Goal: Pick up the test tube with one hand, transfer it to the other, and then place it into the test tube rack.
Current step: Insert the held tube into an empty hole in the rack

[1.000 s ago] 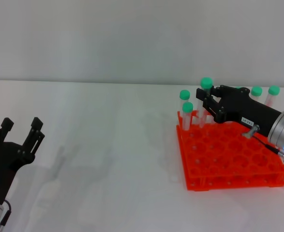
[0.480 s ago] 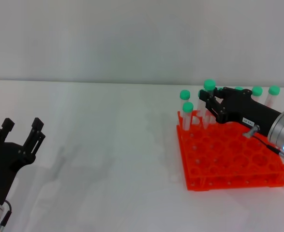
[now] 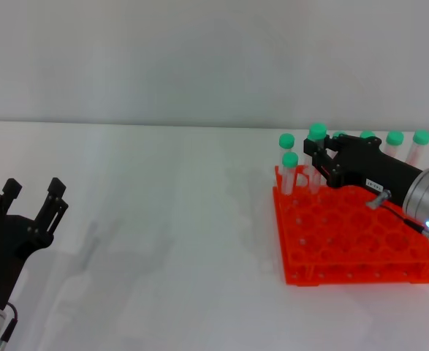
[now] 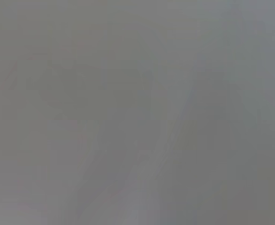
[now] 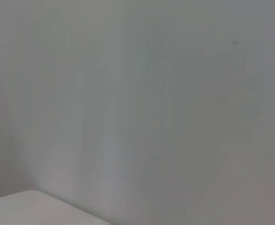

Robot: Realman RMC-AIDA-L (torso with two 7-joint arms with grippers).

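Being lowered upright into the orange test tube rack (image 3: 353,241) second row from the back, clear test tube (image 3: 316,150) with green cap, right tool (image 3: 315,156) clenched on it just under the cap, left tool (image 3: 25,201) released, fingers spread, parked over the counter (image 3: 163,234) well apart.

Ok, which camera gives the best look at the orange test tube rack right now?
The head view. It shows the whole test tube rack on the table, green-capped tubes along its far row and the right gripper over the row in front of it. The left and right wrist views show only blank grey surface, with no rack at all.
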